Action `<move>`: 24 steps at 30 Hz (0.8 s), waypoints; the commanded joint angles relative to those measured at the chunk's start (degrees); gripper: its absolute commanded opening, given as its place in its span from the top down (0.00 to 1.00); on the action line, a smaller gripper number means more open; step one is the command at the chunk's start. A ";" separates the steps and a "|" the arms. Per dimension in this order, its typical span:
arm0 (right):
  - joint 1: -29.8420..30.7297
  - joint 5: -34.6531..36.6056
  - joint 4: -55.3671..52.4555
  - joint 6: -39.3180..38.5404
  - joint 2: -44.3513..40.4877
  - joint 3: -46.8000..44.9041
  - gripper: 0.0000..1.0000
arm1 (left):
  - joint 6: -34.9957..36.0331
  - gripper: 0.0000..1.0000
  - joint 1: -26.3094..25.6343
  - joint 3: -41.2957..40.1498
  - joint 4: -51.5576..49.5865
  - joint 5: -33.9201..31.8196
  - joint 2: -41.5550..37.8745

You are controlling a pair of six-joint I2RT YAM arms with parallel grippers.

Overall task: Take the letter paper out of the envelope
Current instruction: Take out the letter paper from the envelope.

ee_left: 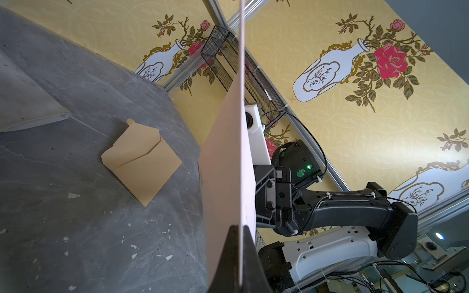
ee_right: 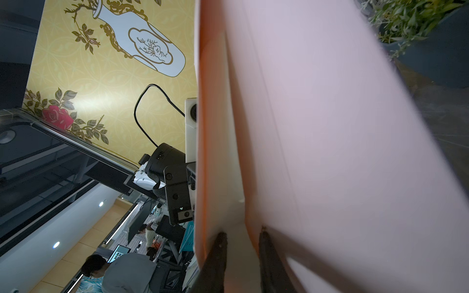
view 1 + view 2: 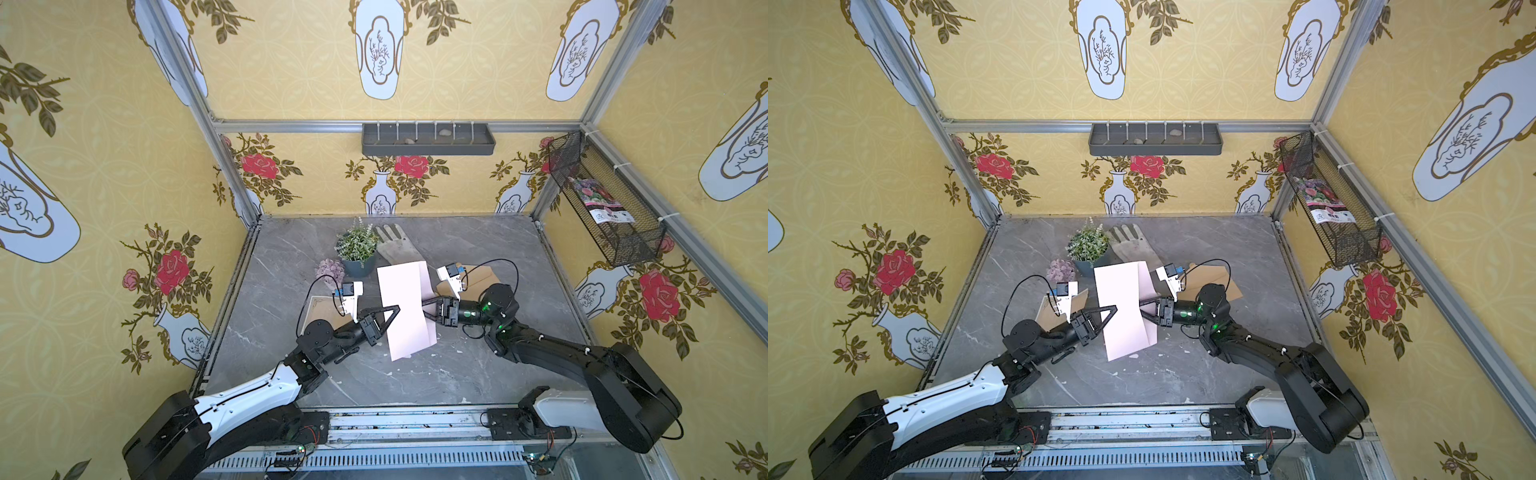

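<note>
The pink envelope hangs upright above the middle of the table, held between my two arms. My left gripper (image 3: 397, 309) (image 3: 1115, 308) (image 1: 239, 228) is shut on the pink envelope's left edge, its two fingertips pinching it. My right gripper (image 3: 424, 305) (image 3: 1142, 309) (image 2: 241, 238) is at the opposite edge with its fingers a little apart, a fold of the envelope (image 2: 330, 126) lying between them. The brown envelope (image 3: 478, 276) (image 3: 1208, 274) (image 1: 142, 162) lies flat on the table behind the right wrist, flap open, apart from the pink one.
A potted plant (image 3: 357, 245), a grey glove (image 3: 392, 243) and a purple flower ball (image 3: 330, 270) sit behind the pink envelope. A brown flat card (image 3: 324, 309) lies under the left wrist. A wire basket (image 3: 602, 199) hangs on the right wall, a grey tray (image 3: 428, 139) on the back wall.
</note>
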 commanded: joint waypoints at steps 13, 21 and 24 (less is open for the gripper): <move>-1.77 -1.41 -1.97 -1.57 -6.65 -1.87 0.71 | 0.96 1.00 0.11 -0.65 -2.12 0.23 -3.89; -0.60 -1.59 -0.23 -1.15 -3.97 -0.83 0.71 | 0.52 1.00 0.11 0.05 -0.99 0.94 -2.10; 0.53 -1.67 2.50 -0.45 -1.37 -0.13 0.72 | 0.30 1.00 0.11 0.27 0.11 1.25 -0.93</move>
